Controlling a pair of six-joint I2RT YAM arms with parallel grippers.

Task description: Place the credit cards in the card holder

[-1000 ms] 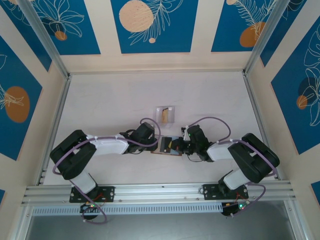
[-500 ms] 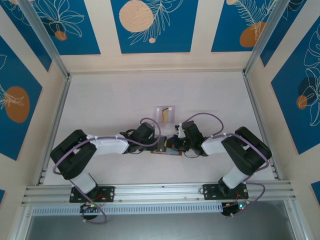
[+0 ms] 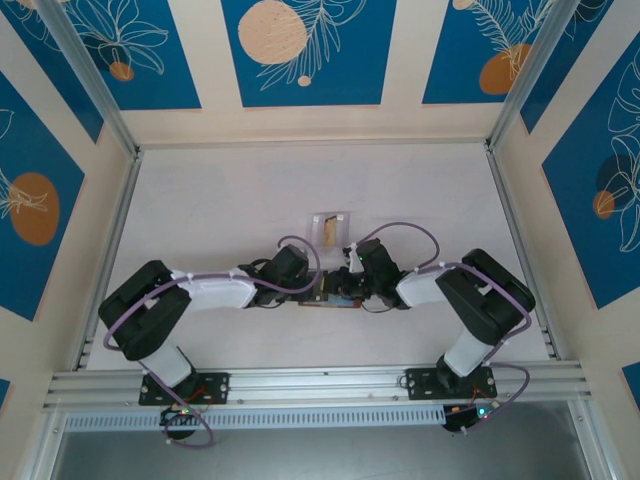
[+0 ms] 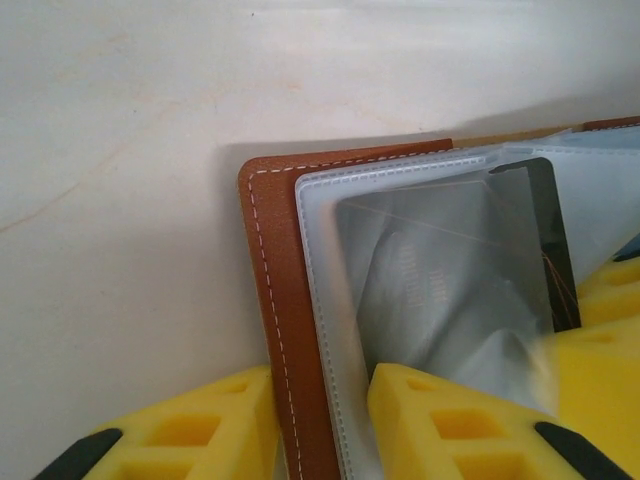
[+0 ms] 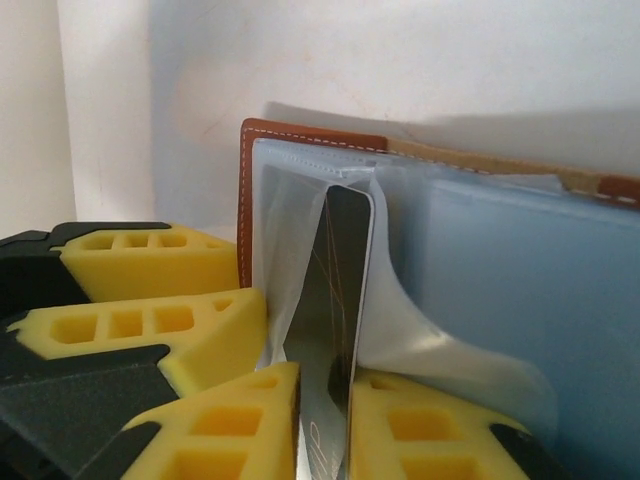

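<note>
The card holder lies open and flat on the white table, a little nearer than its middle, squeezed between the two arms' ends. Its reddish-brown leather cover has pale stitching along the edge, and on top of it sits a clear plastic sleeve. A dark card is part-way inside that sleeve. Faint rows of pale print show through the plastic, too blurred to read. From the right wrist the same card stands on edge in the sleeve's mouth, beside a grey-blue pocket. A few pale letters at the card's near end are cut off and cannot be read. The right pincer has a yellow foam pad on each side of the card with only a narrow gap, and I cannot tell whether the pads pinch the card or merely flank it. The left pincer stands apart, the cover's stitched edge and the sleeve's rim running through the gap, with one pad lying over the sleeve. From above, the left pincer and the right pincer meet over the holder. Just beyond them stands a small clear box holding tan cards.
</note>
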